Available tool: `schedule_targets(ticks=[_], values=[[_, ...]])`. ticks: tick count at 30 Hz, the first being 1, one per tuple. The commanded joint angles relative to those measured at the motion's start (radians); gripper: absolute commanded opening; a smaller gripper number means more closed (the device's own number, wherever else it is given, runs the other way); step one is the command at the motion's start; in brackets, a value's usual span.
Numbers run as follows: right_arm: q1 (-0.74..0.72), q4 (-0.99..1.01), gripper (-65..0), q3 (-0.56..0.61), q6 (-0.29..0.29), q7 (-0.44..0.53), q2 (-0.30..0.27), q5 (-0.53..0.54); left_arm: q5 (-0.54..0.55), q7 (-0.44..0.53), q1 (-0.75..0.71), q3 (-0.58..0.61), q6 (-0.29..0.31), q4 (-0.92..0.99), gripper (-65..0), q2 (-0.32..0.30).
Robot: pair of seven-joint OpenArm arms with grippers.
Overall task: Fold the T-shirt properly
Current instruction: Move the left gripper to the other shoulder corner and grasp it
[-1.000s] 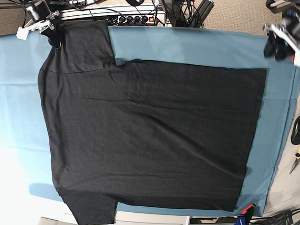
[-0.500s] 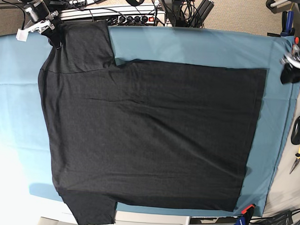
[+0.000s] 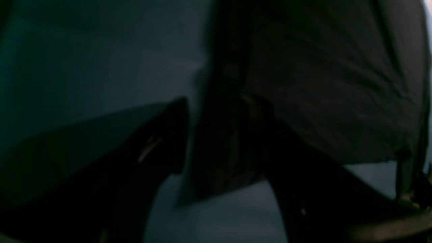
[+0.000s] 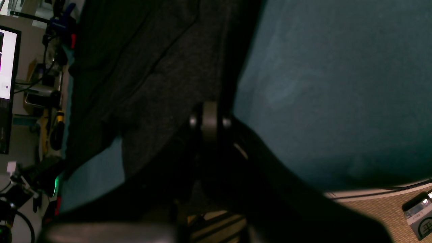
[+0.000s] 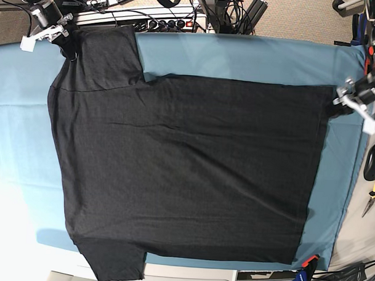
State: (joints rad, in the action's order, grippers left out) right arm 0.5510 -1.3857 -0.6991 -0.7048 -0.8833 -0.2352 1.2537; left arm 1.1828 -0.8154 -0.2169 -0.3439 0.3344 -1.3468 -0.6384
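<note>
Fabric fills most of the base view: the T-shirt, black and short-sleeved, is spread flat on the teal cloth that covers the worktop. It lies sideways, with 1 sleeve at the upper left, the other at the lower left, and the straight hem down the right side. No logo is seen on the upward face. Only light creases cross the body, so the garment is judged ready for a first fold, none being visible yet.

The right tool is set at the top-left sleeve. In its wrist view the 2 fingers are seen closed against each other on the dark sleeve edge, so it is judged to be pinching the T-shirt there. The left tool is placed at the top-right hem corner. In its wrist view, which is dim and blurred, 2 dark fingers are seen apart with the shirt corner lying between them; the tool is parted and nothing is yet gripped.

Both tools sit along the same long side of the shirt, probably so that this edge can be lifted and carried across evenly. Beyond the cloth, cables and equipment are seen at the top, and pliers and a clamp at the right.
</note>
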Motion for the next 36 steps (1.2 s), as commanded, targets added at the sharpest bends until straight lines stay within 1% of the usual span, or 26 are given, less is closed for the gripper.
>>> schedule_targets(ticks=[1, 6, 16, 20, 27, 30, 33, 34, 36], values=[[0.011, -0.002, -65.0, -0.001, 0.016, -0.025, -0.013, -0.050, 0.014, -0.001, 0.013, -0.001, 0.010, -0.010, -42.0, -0.024], [0.011, -0.002, -65.0, -0.001, 0.016, -0.025, -0.011, -0.050, 0.019, -0.016, 0.007, 0.000, 0.022, -0.010, -42.0, -0.027], [0.011, -0.002, -65.0, -0.001, 0.016, -0.026, -0.011, -0.050, 0.058, -0.026, -0.080, 0.000, 0.033, -0.010, -42.0, -0.024], [0.011, -0.002, -65.0, -0.001, 0.016, -0.026, -0.011, -0.049, 0.079, -0.035, -0.085, 0.001, 0.060, -0.010, -42.0, -0.015], [0.011, -0.002, -65.0, -0.001, 0.016, -0.026, -0.011, -0.049, 0.087, -0.038, -0.085, 0.002, 0.060, -0.011, -42.0, 0.020], [0.011, -0.002, -65.0, -0.001, 0.016, -0.026, -0.011, -0.049, 0.086, -0.043, -0.085, 0.002, 0.063, -0.011, -42.0, 0.018], [0.011, -0.002, -65.0, -0.001, 0.016, -0.026, -0.011, -0.046, 0.086, -0.052, -0.089, 0.002, 0.086, -0.011, -42.0, 0.006], [0.011, -0.002, -65.0, -0.001, 0.016, -0.026, -0.011, -0.046, 0.086, -0.052, -0.089, 0.002, 0.085, -0.011, -42.3, 0.001], [0.012, -0.002, -65.0, -0.001, 0.016, -0.025, -0.011, -0.046, 0.086, -0.052, -0.089, 0.002, 0.085, -0.011, -45.7, -0.008]])
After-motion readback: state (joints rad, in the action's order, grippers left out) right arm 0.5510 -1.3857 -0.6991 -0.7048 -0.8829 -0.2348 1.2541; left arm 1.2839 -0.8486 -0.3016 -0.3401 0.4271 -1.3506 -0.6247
